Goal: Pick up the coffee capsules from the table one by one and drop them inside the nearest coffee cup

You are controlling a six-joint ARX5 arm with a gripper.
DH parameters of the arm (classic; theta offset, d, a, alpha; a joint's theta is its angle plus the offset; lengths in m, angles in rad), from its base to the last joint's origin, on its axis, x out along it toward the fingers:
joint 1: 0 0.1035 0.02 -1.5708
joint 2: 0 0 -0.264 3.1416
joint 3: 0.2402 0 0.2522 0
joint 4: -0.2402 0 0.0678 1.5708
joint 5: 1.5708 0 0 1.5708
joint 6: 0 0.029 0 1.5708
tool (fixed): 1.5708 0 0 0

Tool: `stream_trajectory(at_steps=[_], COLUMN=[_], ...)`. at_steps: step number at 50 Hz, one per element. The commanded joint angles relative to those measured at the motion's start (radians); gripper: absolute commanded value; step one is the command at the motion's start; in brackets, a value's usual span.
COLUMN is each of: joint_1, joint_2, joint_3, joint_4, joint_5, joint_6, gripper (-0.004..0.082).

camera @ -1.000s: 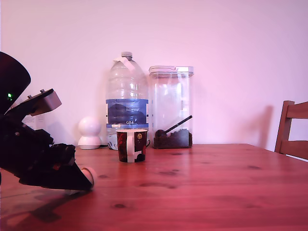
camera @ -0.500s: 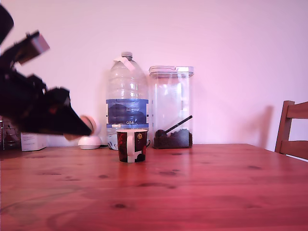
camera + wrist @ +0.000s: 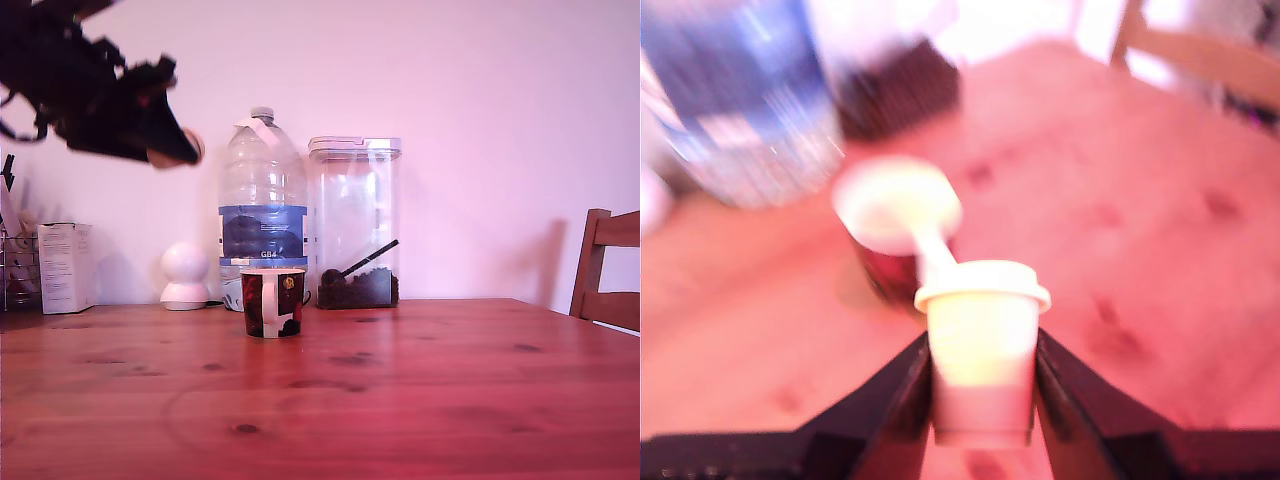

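Observation:
High at the exterior view's left my gripper (image 3: 180, 148) hangs in the air, shut on a cream capsule (image 3: 190, 146) at its tips. The wrist view shows the capsule (image 3: 983, 345) clamped between the two black fingers (image 3: 902, 395), flanged rim pointing away. The dark brown coffee cup (image 3: 273, 301) with its white handle stands on the reddish wooden table (image 3: 400, 390), below the gripper and toward the exterior view's right. Blurred in the wrist view, the cup (image 3: 898, 230) lies just beyond the capsule.
Behind the cup stand a big water bottle (image 3: 263, 205) and a clear canister (image 3: 356, 222) holding dark grounds and a scoop. A white round-headed figure (image 3: 186, 275) and a white box (image 3: 65, 267) sit at the back left. A wooden chair (image 3: 608, 280) is at the right edge.
The arm has risen steeply from near the tabletop to high in the air, carrying the capsule up and slightly toward the exterior view's right.

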Motion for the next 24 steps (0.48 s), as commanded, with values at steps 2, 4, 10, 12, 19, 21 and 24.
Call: stream_trajectory(at_steps=[2, 4, 10, 12, 19, 21, 24], joint_1=[0.012, 0.015, 0.023, 0.024, 0.026, 0.026, 0.026], joint_2=[0.012, 0.027, 0.072, 0.086, 0.119, 0.119, 0.119], joint_3=[0.04, 0.058, 0.115, 0.129, 0.17, 0.173, 0.173], joint_4=[-0.023, -0.031, -0.05, -0.051, -0.072, -0.075, -0.075], joint_5=[0.001, 0.001, 0.001, 0.001, 0.001, 0.001, 0.001], joint_6=[0.002, 0.002, 0.002, 0.003, 0.004, 0.004, 0.004], gripper=[0.0176, 0.0177, 0.0178, 0.0178, 0.0178, 0.0178, 0.0178])
